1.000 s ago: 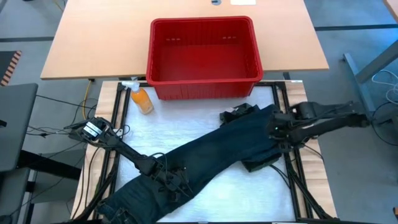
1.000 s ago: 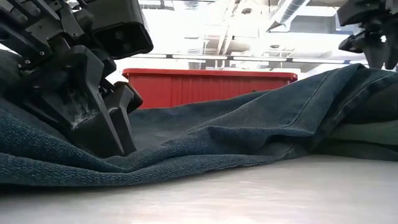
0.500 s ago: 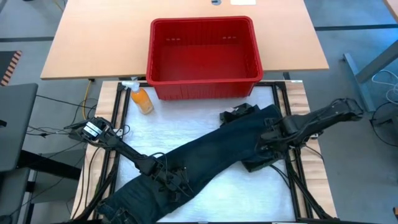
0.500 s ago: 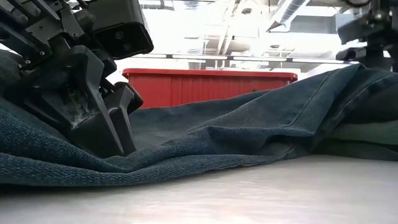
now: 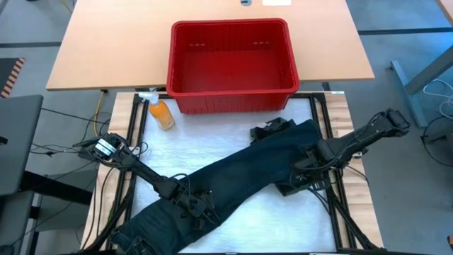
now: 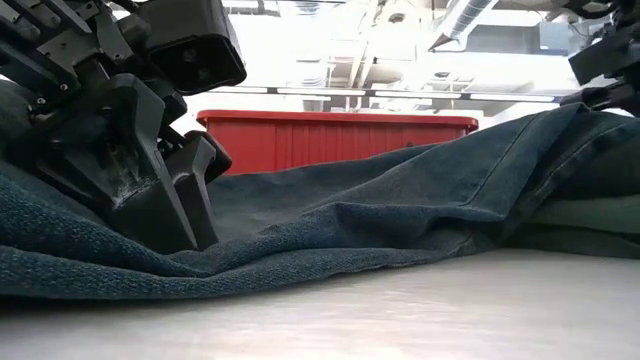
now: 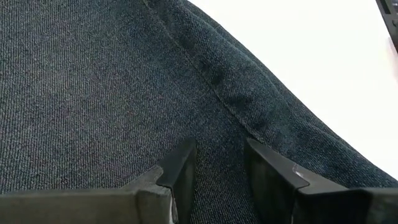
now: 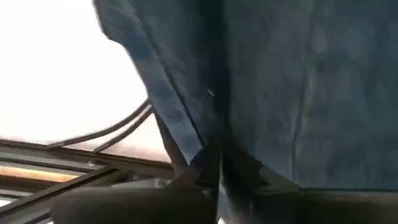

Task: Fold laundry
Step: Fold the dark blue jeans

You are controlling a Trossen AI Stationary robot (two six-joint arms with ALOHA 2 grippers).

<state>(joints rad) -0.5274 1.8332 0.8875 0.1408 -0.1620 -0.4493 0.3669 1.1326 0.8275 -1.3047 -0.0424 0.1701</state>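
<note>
Since we work outward from the fingers, our entries run in that order.

Left gripper [image 5: 200, 210]: down on the lower stretch of the jeans [image 5: 241, 177], near the table's front edge. In the left wrist view its fingers [image 7: 180, 171] stand slightly apart with a ridge of denim between them; we judge them pressed into the cloth, not clamped on it.

Right gripper [image 5: 303, 173]: at the far right end of the jeans, by the table's right rail. In the right wrist view the fingers [image 8: 199, 168] meet on a fold of blue cloth, so we read them as pinched onto the denim edge.

Jeans: dark blue denim, lying diagonally across the white mat [image 5: 212, 142], from front left up toward the red basket [image 5: 232, 57]. The low view shows them rumpled, with a raised hump at the right.

Other laundry: a dark green piece [image 5: 294, 188] lies partly under the jeans at the right; a small black piece [image 5: 269, 129] sits just beside their upper end, near the basket.

Handling, our judgement: denim is soft but heavy and thick for cloth, with enough friction to drag rather than slide; it will sag between two holds. Not fragile.

Where to hold, our judgement: seams, hems and the waistband, where the layers are stiffest, gripping a raised fold and not flat cloth.

Bystanders: an orange spray bottle [image 5: 160, 112] stands well apart at the mat's far left corner.
</note>
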